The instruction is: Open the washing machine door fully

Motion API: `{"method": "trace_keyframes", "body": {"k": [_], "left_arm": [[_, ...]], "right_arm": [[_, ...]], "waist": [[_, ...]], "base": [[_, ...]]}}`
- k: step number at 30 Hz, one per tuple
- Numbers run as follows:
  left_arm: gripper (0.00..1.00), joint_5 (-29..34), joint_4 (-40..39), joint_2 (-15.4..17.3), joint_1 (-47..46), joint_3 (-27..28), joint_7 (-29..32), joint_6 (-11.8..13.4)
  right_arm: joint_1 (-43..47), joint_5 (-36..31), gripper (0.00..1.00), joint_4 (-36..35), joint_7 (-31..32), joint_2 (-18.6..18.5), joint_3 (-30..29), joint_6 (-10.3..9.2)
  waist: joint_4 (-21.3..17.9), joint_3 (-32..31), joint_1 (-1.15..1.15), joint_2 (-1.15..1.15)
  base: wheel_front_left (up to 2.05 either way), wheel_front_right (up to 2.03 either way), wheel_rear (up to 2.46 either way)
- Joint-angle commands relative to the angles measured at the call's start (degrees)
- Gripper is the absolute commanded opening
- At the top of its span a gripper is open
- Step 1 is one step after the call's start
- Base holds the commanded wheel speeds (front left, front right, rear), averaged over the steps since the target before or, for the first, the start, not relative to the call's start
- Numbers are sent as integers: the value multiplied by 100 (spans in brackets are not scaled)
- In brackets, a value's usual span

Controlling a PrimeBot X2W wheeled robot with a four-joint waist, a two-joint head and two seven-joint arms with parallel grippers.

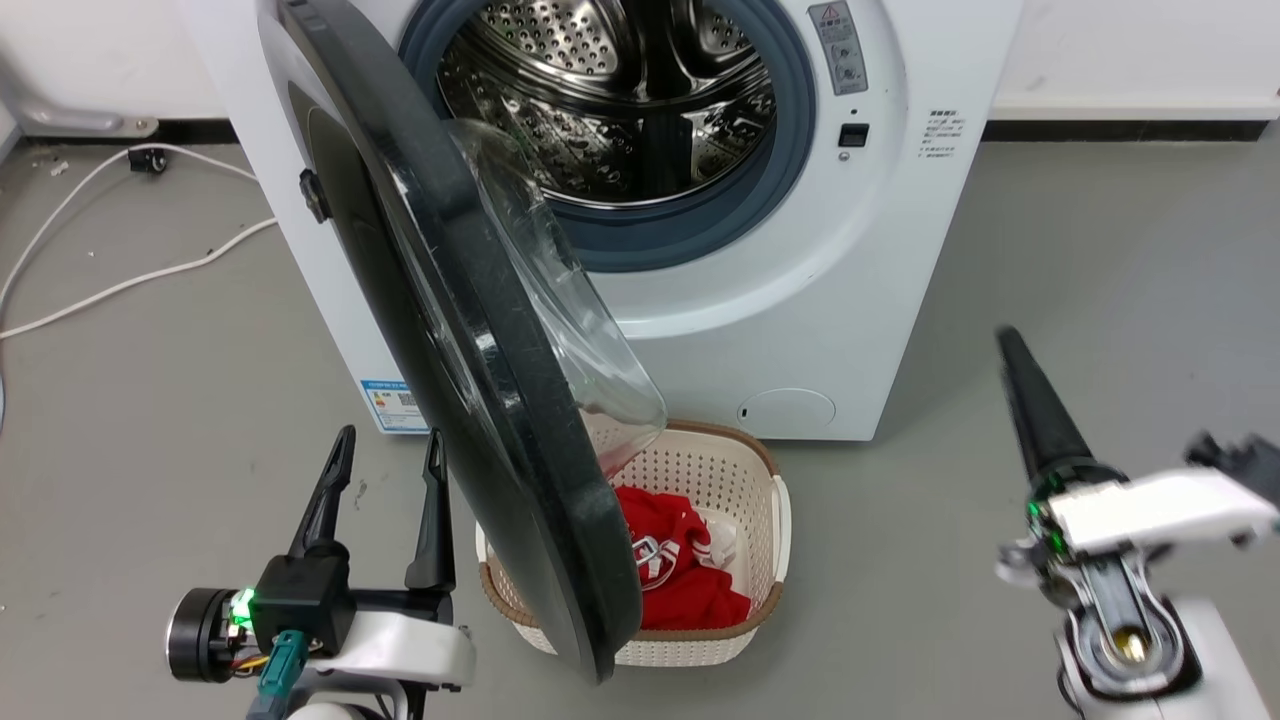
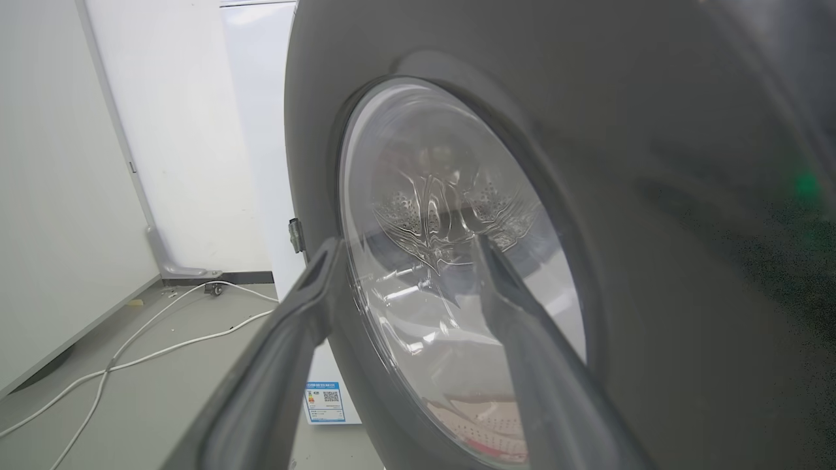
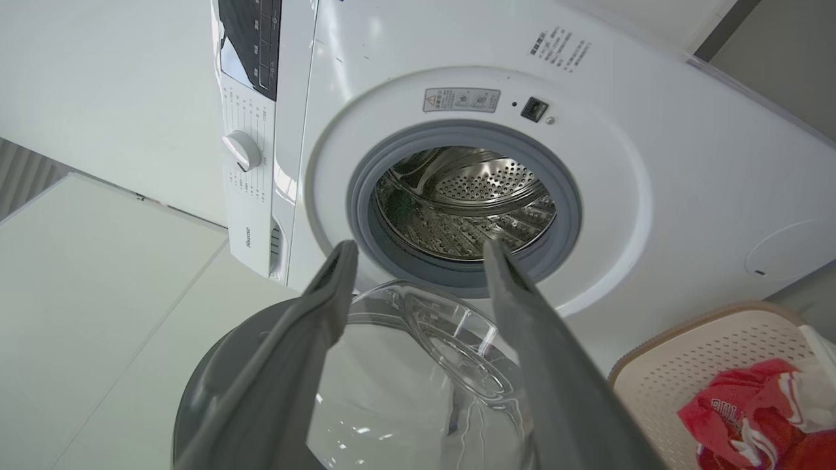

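Note:
The washing machine door (image 1: 480, 330) stands swung out from the white machine (image 1: 880, 250), edge-on in the head view, with its clear glass bowl (image 1: 560, 300) bulging to the right. My left gripper (image 1: 391, 440) is open at the lower left, fingers up, just left of the door's outer face. In the left wrist view its fingers (image 2: 406, 245) frame the door's (image 2: 653, 196) round window (image 2: 444, 261) at close range, holding nothing. My right gripper (image 1: 1010, 345) hangs off to the right. In the right wrist view it (image 3: 419, 247) is open, pointing at the drum opening (image 3: 464, 202) above the door (image 3: 215, 372).
A cream perforated basket (image 1: 760, 470) holding a red garment (image 1: 680, 570) sits on the grey floor right under the door's lower edge. White cables (image 1: 120, 285) trail over the floor at the left. A white wall runs behind the machine.

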Motion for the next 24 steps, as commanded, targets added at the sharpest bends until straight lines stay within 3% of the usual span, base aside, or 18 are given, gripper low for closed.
{"method": "trace_keyframes", "body": {"k": [1,5,9,12,16,19,21,24], "left_arm": [[100,32,3,-4,99,22,-12,-8],[100,43,-6,-4,155,82,-12,-24],[100,56,0,-4,174,118,-12,-51],[100,60,-5,-4,182,126,-12,-53],[100,67,-28,-4,191,138,-12,-45],[100,79,-41,-4,192,147,-12,-43],[100,93,-52,-4,194,148,-12,-39],[100,108,-58,-3,170,158,-12,-51]], "right_arm": [[203,-50,100,-71,-130,18,-77,14],[791,-602,100,-308,-782,84,-352,14],[1179,-1584,100,-510,-1278,149,-616,14],[1360,-2752,100,-749,-1431,183,-964,14],[1501,-4886,100,-1364,-1477,246,-1408,13],[1628,-6146,100,-1905,-1476,299,-1458,13],[1720,-6847,100,-2217,-1476,310,-1364,7],[1873,-7392,100,-2467,-1434,308,-1167,6]], "waist": [[-15,-41,1,0],[-33,-86,1,0],[-32,-118,1,0],[-29,-138,1,0],[-35,-147,1,0],[-41,-144,1,0],[-43,-142,1,0],[-45,-131,1,0]], "base": [[0,0,0],[0,0,0],[0,0,0],[0,0,0],[0,0,0],[0,0,0],[0,0,0],[0,0,0]]}}
